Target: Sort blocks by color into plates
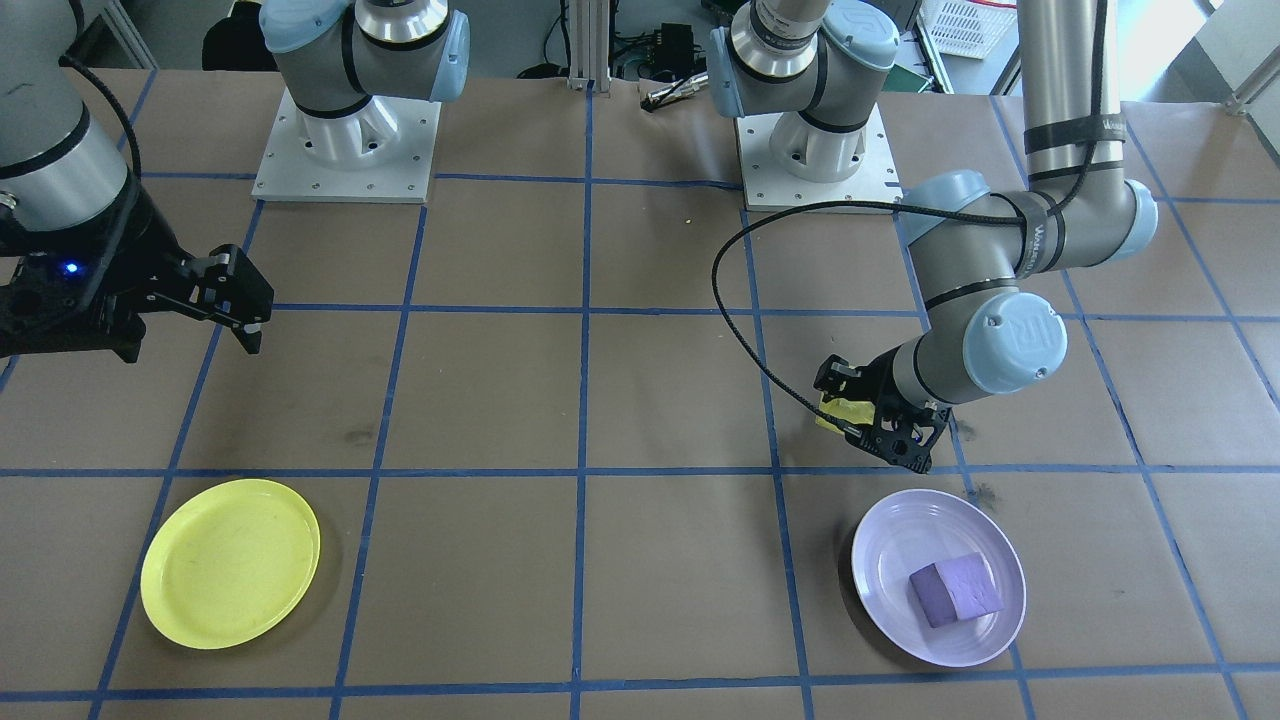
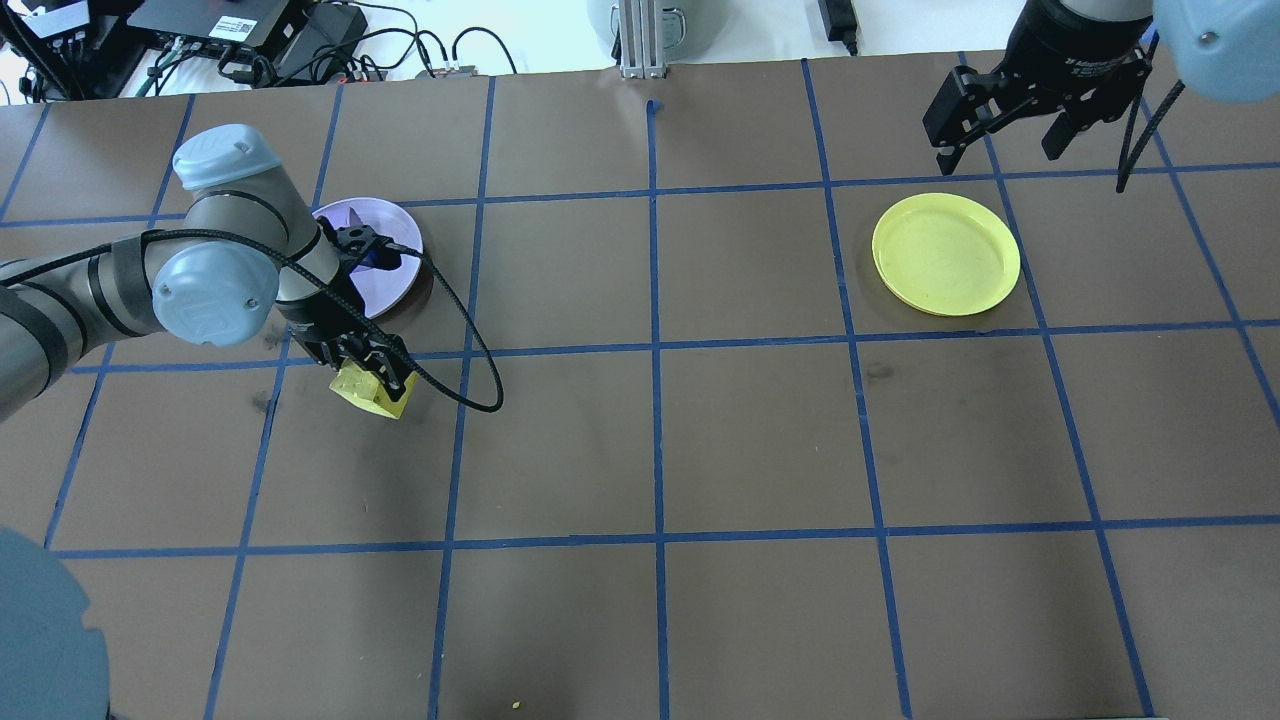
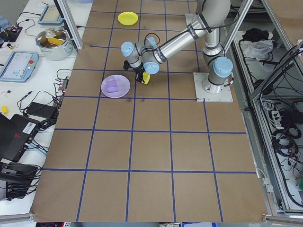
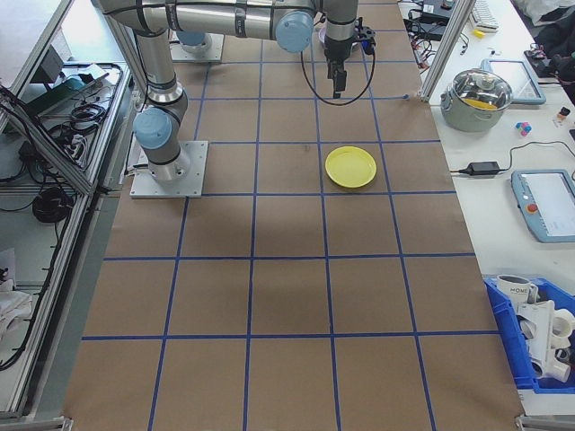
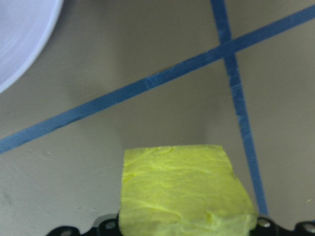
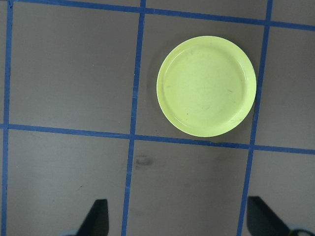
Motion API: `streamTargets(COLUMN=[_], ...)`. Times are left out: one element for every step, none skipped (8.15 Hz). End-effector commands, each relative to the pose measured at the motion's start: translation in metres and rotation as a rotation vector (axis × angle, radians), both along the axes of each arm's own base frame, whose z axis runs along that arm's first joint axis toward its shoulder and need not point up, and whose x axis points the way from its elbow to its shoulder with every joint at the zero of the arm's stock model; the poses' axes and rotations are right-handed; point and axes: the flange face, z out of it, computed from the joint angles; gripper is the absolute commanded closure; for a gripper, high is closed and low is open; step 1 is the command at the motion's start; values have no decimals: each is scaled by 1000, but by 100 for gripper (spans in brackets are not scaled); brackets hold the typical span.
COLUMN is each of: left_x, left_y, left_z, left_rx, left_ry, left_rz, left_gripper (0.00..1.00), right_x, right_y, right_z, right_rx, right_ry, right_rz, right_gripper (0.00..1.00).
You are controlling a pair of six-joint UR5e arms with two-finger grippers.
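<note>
Our left hand (image 2: 372, 372) grips the yellow block (image 2: 374, 390) just off the lavender plate (image 1: 938, 578), which holds the purple block (image 1: 955, 589). Our right hand (image 2: 1008, 122) hangs open at one o'clock of the yellow plate (image 2: 945, 254).

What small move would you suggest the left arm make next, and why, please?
Probably carry the yellow block toward the table's middle, for a hand-over. The left gripper is shut on it, the purple block already lies in the lavender plate, and the yellow plate sits empty near the open right gripper.
</note>
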Motion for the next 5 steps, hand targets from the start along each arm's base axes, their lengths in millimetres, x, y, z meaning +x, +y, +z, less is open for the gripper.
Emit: streamTargets(left_x=[-109, -172, -241, -295, -330], left_y=[3, 8, 17, 24, 35], left_z=[54, 62, 67, 73, 69], left_rx=[-62, -76, -69, -57, -50], left_ry=[-57, -87, -38, 25, 13], left_rz=[220, 300, 346, 374, 378], left_gripper=[100, 100, 100, 100, 100], right_x=[0, 0, 0, 0, 0], right_y=[0, 0, 0, 0, 0], right_z=[1, 1, 1, 1, 1], right_rx=[-3, -2, -3, -3, -3], right_ry=[-2, -3, 1, -1, -2], right_rz=[-1, 0, 0, 0, 0], right_gripper=[0, 0, 0, 0, 0])
